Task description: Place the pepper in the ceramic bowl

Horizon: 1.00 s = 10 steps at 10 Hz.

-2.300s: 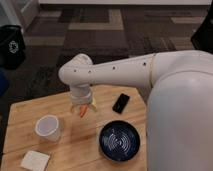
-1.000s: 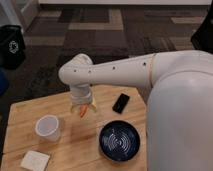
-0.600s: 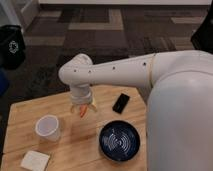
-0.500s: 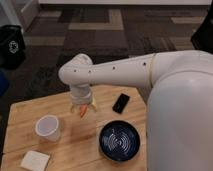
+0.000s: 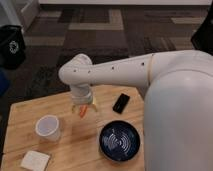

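Claw: your gripper point(image 5: 83, 109) points down over the middle of the table point(image 5: 30, 107), under the arm's wrist, and is open.
Pepper: you see a small orange-red sliver point(image 5: 84, 111) between the fingers, tilted. It sits on the wood.
Bowl: the dark blue bowl point(image 5: 102, 141) with pale swirl lines sits on the table, to the right of the gripper and nearer than it. It is apart from the pepper and has nothing in it.
Cup: the white cup point(image 5: 48, 128) stands upright, to the left of the gripper and nearer, well apart from the bowl.
Arm: your white arm point(image 5: 117, 72) reaches in from the right, over the far edge of the table, and bends down at the wrist.
Slab: a flat black slab point(image 5: 120, 103) lies right of the gripper and beyond the bowl, touching neither.
Square: a white square point(image 5: 35, 160) lies flat at the near left corner, just nearer than the cup.
Bin: a black bin point(image 5: 11, 46) stands on the carpet point(image 5: 100, 30) at the far left, off the table.
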Tool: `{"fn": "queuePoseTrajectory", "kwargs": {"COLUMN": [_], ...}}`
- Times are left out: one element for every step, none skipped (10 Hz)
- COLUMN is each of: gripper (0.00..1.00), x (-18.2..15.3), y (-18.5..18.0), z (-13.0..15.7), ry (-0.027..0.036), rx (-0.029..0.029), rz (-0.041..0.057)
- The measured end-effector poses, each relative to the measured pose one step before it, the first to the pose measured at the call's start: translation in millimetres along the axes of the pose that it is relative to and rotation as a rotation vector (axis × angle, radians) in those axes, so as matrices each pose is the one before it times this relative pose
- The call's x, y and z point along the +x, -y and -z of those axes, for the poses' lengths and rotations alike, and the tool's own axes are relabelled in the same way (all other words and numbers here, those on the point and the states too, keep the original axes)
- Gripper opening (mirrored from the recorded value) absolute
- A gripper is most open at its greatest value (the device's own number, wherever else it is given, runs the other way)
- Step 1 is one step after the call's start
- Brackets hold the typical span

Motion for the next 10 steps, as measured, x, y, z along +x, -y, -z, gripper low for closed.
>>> {"fn": "queuePoseTrajectory", "kwargs": {"gripper": [0.65,0.65,0.65,0.65,0.65,0.65,0.65,0.65,0.65,0.65], "x": [-5.75,-3.21,-2.08,-5.34,-6.85,-3.66,-4.84,-4.53,-7.70,-6.02], "y": [0.01,-1.42,-1.42,-2.26,-0.52,-0.78,-1.88,-1.65,-1.22,-0.98], "z": [-0.95,-0.57,-0.35,-1.32,-2.40,-2.28,-3.46,-2.41,-3.10,-2.86], "ry": [0.00592,0.00374,0.00233,0.00524,0.00533,-0.00021,-0.00111,0.00039,0.00402,0.00268], "rx": [0.00920,0.00422,0.00284,0.00257,0.00326,0.00111,0.00050,-0.00136,-0.00082,0.00013], "rz": [0.00276,0.00706,0.00577,0.01061,0.00751,0.00508,0.00773,0.00508,0.00505,0.00442]}}
